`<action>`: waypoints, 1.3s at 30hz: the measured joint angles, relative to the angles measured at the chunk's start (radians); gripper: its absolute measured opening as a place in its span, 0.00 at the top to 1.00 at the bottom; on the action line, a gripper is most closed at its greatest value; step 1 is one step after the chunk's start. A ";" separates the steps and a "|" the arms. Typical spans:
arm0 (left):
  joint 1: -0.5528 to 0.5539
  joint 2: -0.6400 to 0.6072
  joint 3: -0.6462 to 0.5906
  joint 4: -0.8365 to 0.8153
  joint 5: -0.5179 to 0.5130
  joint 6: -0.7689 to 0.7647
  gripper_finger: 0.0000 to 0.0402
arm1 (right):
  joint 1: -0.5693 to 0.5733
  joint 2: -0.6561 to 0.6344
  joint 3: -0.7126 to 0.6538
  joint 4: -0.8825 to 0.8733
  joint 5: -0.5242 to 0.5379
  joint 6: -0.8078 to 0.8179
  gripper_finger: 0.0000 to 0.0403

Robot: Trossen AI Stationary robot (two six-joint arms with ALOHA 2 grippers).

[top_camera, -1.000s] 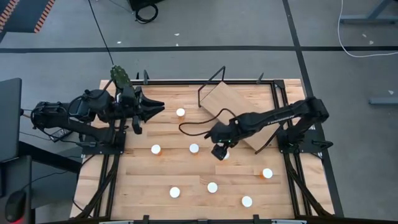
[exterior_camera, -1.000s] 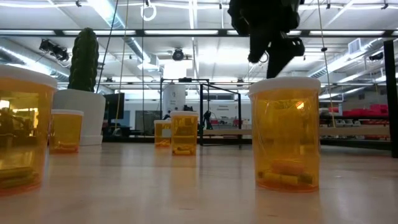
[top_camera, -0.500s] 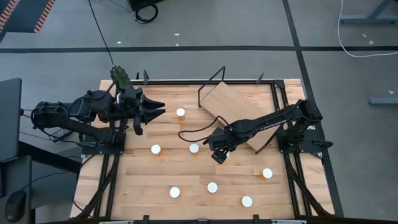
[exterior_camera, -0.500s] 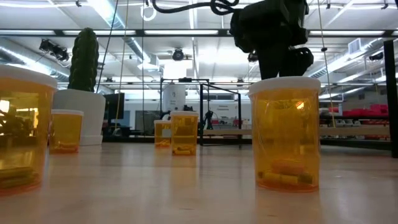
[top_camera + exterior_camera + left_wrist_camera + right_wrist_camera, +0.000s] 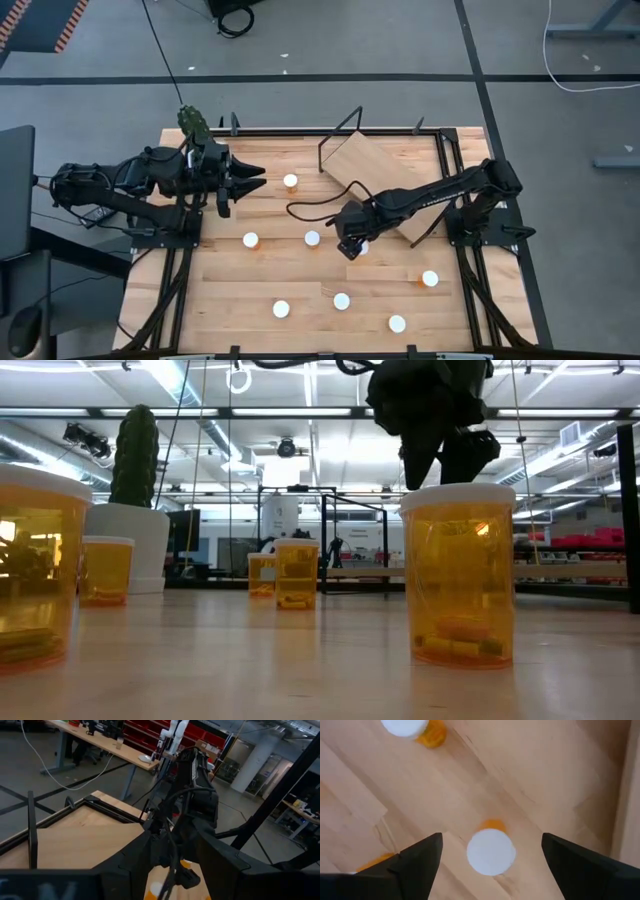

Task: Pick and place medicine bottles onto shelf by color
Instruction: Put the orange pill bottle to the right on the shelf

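Several orange medicine bottles with white caps stand spread over the table. My right gripper (image 5: 349,244) hangs open just above one bottle (image 5: 362,248) near the middle; its white cap (image 5: 491,851) shows between the spread fingers (image 5: 415,865), untouched. In the low view this bottle (image 5: 457,575) is hidden behind a nearer one. My left gripper (image 5: 255,178) is at the table's far left, open, pointing level, high above the table. The shelf (image 5: 372,165), a tilted wooden board on a black wire frame, stands behind the right arm.
A cactus in a white pot (image 5: 194,124) stands at the back left corner, close to the left arm. Other bottles (image 5: 250,240) (image 5: 312,238) (image 5: 341,300) stand around the middle and front. A black frame rims the table (image 5: 230,290).
The right gripper has come down closer over the middle bottle and shifted slightly left. The left gripper's fingers have spread wider.
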 joint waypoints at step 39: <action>0.000 0.000 0.000 0.000 0.000 0.001 0.58 | 0.019 0.019 -0.001 -0.036 0.011 0.227 0.13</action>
